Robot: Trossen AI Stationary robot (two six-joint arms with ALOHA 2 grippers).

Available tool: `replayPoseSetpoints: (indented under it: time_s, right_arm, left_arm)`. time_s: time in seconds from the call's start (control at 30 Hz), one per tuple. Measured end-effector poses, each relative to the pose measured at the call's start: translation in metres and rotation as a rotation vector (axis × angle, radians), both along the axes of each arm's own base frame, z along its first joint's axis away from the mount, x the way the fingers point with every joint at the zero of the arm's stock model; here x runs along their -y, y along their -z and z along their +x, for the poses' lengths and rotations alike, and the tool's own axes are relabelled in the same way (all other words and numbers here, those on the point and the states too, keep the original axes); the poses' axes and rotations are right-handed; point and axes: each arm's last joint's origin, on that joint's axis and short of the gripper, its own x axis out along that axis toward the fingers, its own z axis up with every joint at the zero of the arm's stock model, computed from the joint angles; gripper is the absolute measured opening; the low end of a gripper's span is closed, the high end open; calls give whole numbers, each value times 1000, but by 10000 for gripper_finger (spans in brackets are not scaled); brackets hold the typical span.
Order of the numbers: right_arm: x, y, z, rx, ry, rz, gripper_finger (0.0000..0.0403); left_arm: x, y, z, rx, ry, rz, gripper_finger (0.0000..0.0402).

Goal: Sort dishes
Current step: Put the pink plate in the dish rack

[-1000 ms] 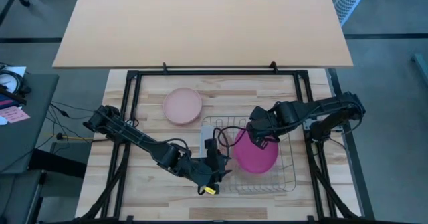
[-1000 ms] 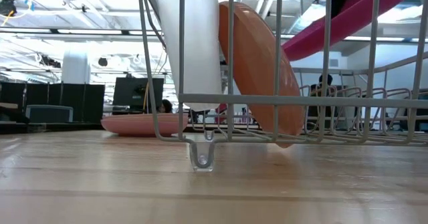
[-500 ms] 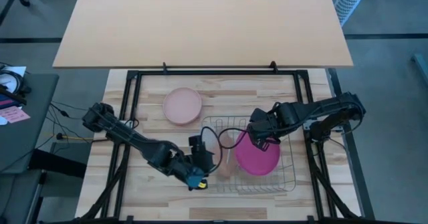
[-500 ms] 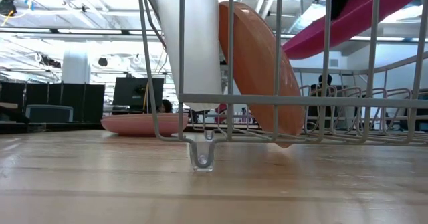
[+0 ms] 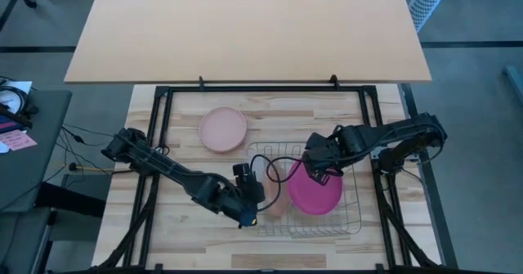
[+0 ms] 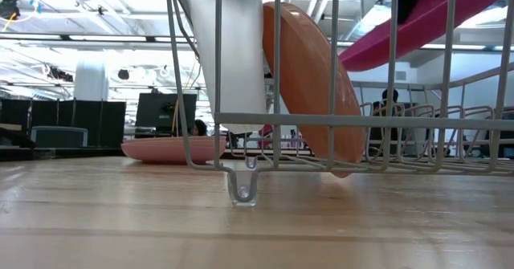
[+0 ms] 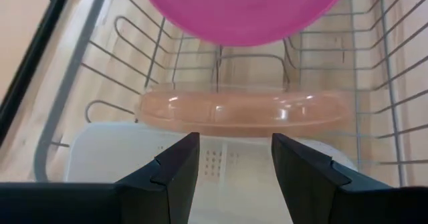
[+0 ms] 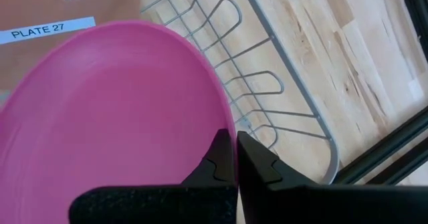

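A magenta plate (image 5: 315,192) hangs tilted over the silver wire rack (image 5: 359,221), with my right gripper (image 5: 315,174) shut on it. An orange-tan plate (image 6: 309,84) stands on edge in the rack beside an upright translucent white tray (image 6: 233,60). A pale pink plate (image 5: 223,129) lies flat on the table beyond the rack's far-left corner. My left gripper (image 7: 231,164) is open at the rack's left side, its fingers just over the tray (image 7: 221,164). I cannot tell whether they touch it. My right gripper pinches the magenta plate's rim (image 8: 224,127) between its two shut fingers (image 8: 254,164), which lie across the edge. The plate is tilted, slanting down from the fingers over the rack (image 6: 418,20). The orange-tan plate hides its lower edge in the low view.
The rack's wire walls and dividers (image 8: 267,90) are lower than both grippers. A black frame (image 5: 159,143) runs around the wooden table top. Bare wood lies to the rack's left and along the table's far side (image 5: 310,114).
My left gripper has shifted from the rack's near-left part a little toward the table's left and far edge, turning about its wrist. It now stands close over the white tray's upper edge.
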Motion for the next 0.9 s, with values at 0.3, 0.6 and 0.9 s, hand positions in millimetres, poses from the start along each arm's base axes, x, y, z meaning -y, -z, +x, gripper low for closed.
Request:
replayPoseSetpoints:
  time_s: [0.3, 0.6, 0.9]
  right_arm:
    - [2, 7, -5, -26, 27, 2, 0]
    - [-4, 7, -7, -19, 31, 18, 0]
    - [0, 7, -6, -27, 44, 40, 0]
  left_arm:
    - [-3, -4, 10, 61, 29, -2, 182]
    - [-1, -12, 2, 25, 40, 18, 182]
    - [2, -9, -7, -2, 0, 69, 182]
